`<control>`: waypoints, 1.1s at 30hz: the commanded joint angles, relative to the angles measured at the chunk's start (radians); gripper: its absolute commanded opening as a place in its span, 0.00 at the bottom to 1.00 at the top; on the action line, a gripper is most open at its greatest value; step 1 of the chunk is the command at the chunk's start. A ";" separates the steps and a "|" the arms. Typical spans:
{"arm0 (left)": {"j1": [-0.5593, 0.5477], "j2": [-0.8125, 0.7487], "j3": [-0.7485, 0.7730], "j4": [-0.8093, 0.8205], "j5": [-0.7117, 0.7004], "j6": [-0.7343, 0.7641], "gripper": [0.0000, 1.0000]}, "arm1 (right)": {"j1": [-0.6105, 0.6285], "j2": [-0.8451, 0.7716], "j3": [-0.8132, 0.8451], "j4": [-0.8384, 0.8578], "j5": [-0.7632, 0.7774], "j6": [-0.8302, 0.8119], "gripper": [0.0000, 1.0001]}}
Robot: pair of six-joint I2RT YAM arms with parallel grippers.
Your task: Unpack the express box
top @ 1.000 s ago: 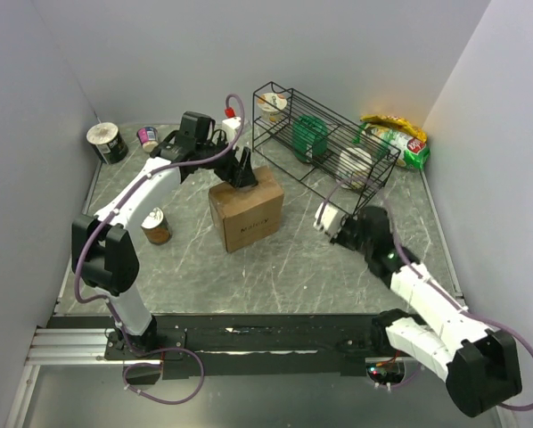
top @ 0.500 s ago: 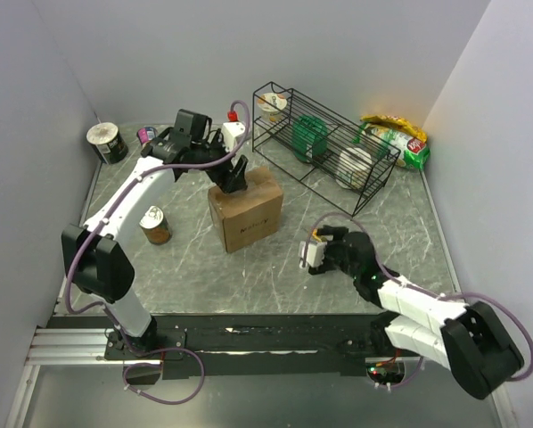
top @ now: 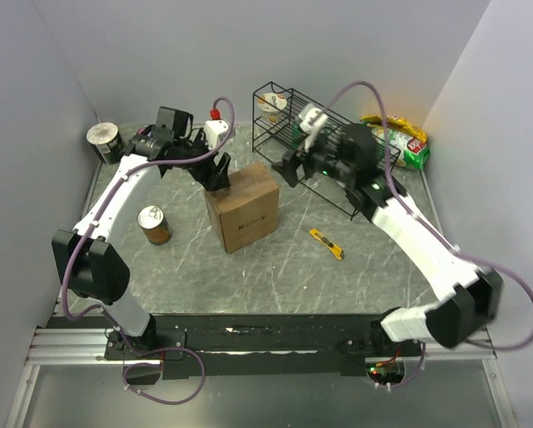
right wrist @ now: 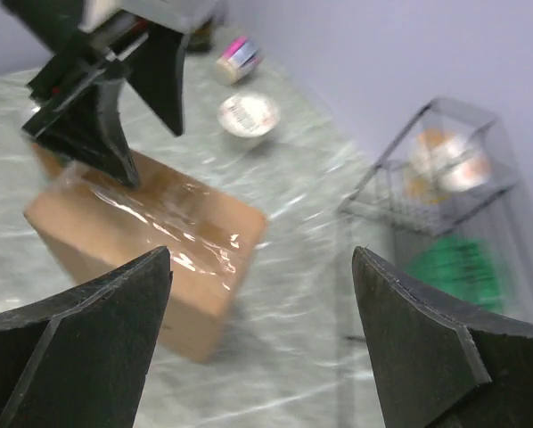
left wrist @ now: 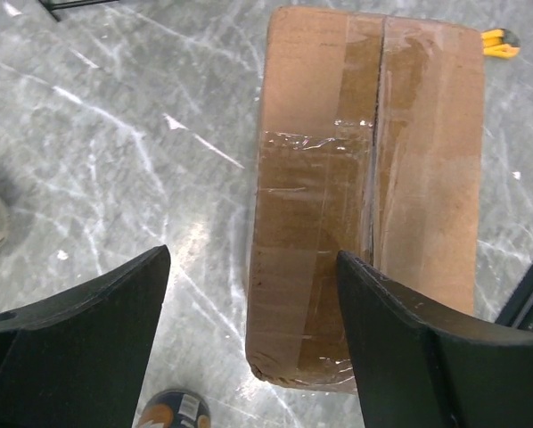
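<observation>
Express box point(top: 242, 207): stands at desk point(top: 195, 259) centre, top tape slit along the seam. Left end effector point(top: 216, 171): released, spread at far-left top edge of box. Right end effector point(top: 289, 167): released, hangs just right of box, beside wire rack point(top: 263, 134). Yellow knife point(top: 325, 243): lies on desk, near right of box.

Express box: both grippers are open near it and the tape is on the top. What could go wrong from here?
1. The clear tape on the top seam of the express box is cut, but the open left gripper may only push the box, perhaps toward the can.
2. The open right gripper hangs close to the left one at the box; they could collide.
3. The right arm passes close by the wire rack and might knock it.
</observation>
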 commanded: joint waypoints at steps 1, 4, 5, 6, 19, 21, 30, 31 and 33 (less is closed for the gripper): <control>-0.004 -0.011 -0.019 -0.030 0.038 0.012 0.80 | 0.000 0.148 0.060 -0.161 -0.068 0.237 0.89; -0.004 -0.018 -0.037 -0.024 0.036 0.004 0.80 | 0.009 0.197 0.082 -0.190 -0.106 0.259 0.89; -0.004 -0.018 -0.045 -0.026 0.033 0.004 0.79 | 0.012 0.214 0.085 -0.202 -0.114 0.261 0.89; -0.004 -0.020 -0.049 -0.026 0.032 0.004 0.79 | 0.018 0.221 0.085 -0.218 -0.126 0.253 0.90; -0.117 0.018 0.012 -0.006 -0.060 0.015 0.82 | 0.087 0.459 0.178 -0.538 -0.019 0.187 0.86; -0.136 0.041 0.036 -0.027 -0.085 0.036 0.82 | 0.087 0.504 0.191 -0.578 -0.025 0.204 0.85; -0.164 0.014 -0.072 -0.001 -0.250 0.084 0.78 | 0.069 0.536 0.162 -0.578 -0.080 0.241 0.81; -0.164 0.012 -0.100 0.004 -0.267 0.090 0.78 | 0.066 0.543 0.162 -0.584 -0.080 0.239 0.81; -0.164 0.003 -0.129 0.020 -0.306 0.099 0.76 | 0.058 0.551 0.166 -0.591 -0.088 0.230 0.80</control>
